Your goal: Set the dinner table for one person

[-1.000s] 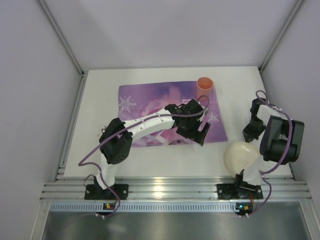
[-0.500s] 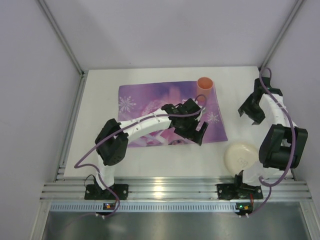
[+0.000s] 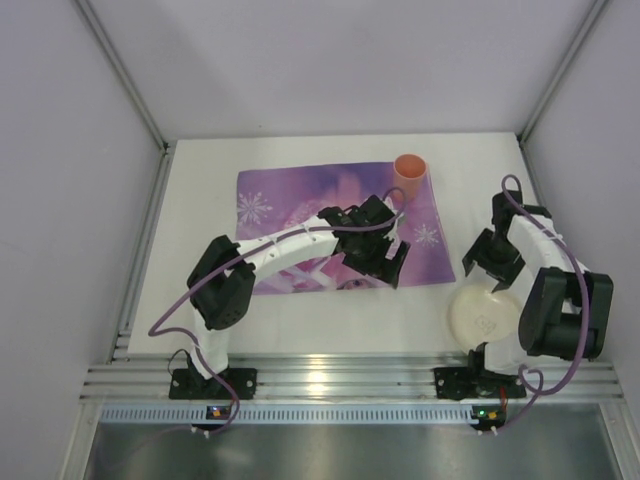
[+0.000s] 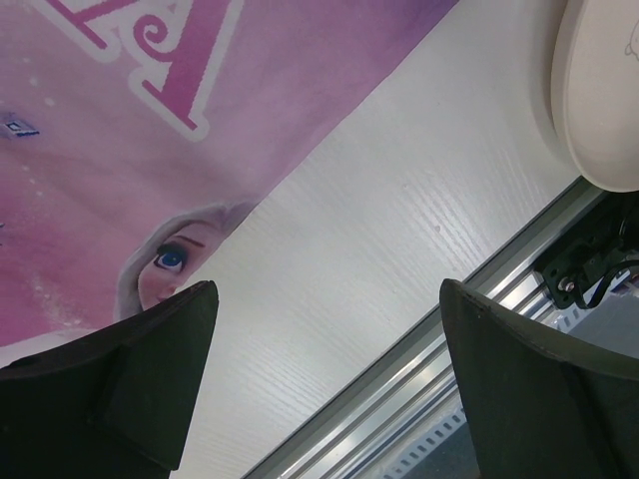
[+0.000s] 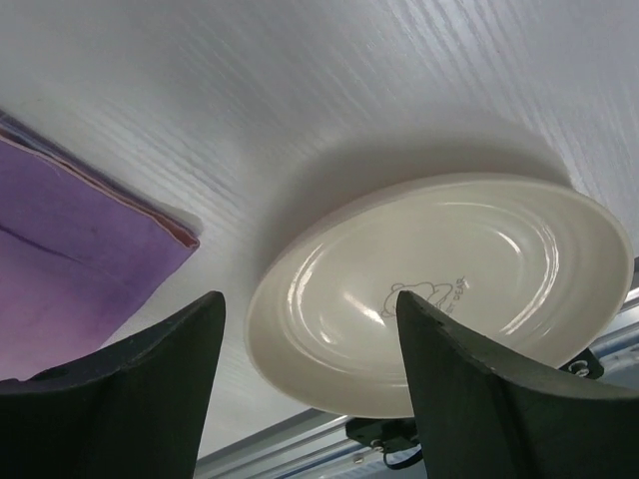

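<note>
Dinner table [image 3: 195,200]: white tabletop filling the cell floor in the top view, with the arm bases at its near rail [image 3: 350,375]. A purple printed placemat [image 3: 300,195] lies flat about mid-table. A pink cup [image 3: 410,166] stands upright at the mat's far right corner. A cream plate [image 3: 478,315] sits right way up on bare white surface by the right arm's base, just clear of the mat's right edge. Right gripper [image 5: 310,299] hangs over the plate's far rim, jaws parted, nothing between them; contact with the rim cannot be confirmed. Judgement: this reads as an approach to pinch the rim, since a flat plate offers no other hold and the plate belongs on the mat. Left gripper [image 4: 324,294] hovers low over the mat's near right corner, jaws at full spread and empty; bare tabletop and the near rail show between its fingers. Judgement: probably placed there to steady the cloth or to receive the plate; cannot tell which. Setting judged incomplete: plate off the mat, no cutlery in any view. Risks: a thin rim grip may slip, and a dragged plate may ruck the mat edge.
</note>
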Controlling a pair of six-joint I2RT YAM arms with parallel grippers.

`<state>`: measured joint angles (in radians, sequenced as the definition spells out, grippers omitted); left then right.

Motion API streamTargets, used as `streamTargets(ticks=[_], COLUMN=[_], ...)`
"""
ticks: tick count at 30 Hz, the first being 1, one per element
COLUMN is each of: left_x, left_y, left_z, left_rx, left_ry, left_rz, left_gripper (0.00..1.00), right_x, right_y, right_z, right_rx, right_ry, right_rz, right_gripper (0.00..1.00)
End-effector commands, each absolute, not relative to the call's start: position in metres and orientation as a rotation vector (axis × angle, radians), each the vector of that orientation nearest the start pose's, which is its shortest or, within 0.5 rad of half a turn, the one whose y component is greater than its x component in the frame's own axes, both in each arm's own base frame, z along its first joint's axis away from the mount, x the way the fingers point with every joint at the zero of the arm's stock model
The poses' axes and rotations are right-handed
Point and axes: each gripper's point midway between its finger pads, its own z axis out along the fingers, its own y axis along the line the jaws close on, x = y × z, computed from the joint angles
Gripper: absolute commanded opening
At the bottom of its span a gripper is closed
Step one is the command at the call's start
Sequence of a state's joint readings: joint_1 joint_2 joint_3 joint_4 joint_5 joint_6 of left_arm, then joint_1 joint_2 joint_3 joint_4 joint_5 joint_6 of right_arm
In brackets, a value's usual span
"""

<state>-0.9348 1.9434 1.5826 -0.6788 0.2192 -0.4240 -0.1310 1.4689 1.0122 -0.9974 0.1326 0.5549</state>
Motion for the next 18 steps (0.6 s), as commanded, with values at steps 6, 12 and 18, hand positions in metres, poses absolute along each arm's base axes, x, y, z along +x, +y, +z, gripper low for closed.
streamTargets(ticks=[6,12,18], left_x=[0.234,0.236,0.242], left_y=[-0.397,-0.386,-0.374], left_z=[0.128,0.124,0.122], left_rx=[0.783,0.764,0.728], left_ry=[2.579,2.593,2.605], left_rz=[-0.758,-0.746,-0.73], left_gripper=[0.98,0.98,0.98], right_x=[0.236,0.245,0.237], right_y=[-0.032,-0.035,-0.038], right_z=[0.037,0.022,0.012], right_rx=[1.043,1.042,1.017], right_ry=[2.839,2.854,2.894], right_rz=[-0.185,-0.216,-0.266], right_gripper=[0.68,0.63,0.14])
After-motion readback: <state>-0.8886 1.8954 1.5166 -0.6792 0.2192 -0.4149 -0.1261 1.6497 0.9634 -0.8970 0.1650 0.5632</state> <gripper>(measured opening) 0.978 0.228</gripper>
